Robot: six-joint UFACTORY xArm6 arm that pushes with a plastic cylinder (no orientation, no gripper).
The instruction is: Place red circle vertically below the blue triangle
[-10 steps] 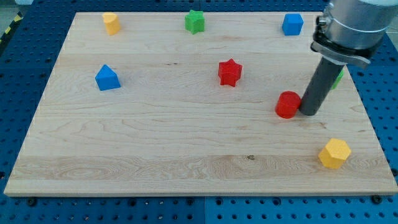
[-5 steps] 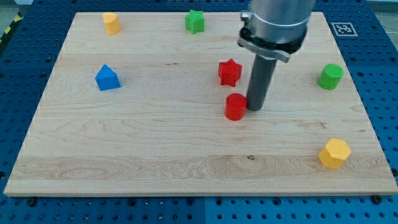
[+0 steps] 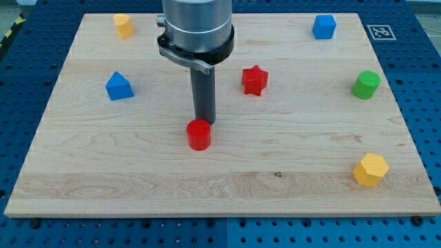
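The red circle lies near the middle of the wooden board, a little below centre. My tip touches its upper edge from just above. The blue triangle sits at the view's left, well up and to the left of the red circle. The rod rises from the tip toward the view's top and hides part of the board behind it.
A red star lies right of the rod. A yellow block is at top left, a blue cube at top right, a green cylinder at right, a yellow hexagon at bottom right.
My tip has swept leftward across the board, pushing the red circle from the right side to near the centre and slightly down. The rod now hides the green star.
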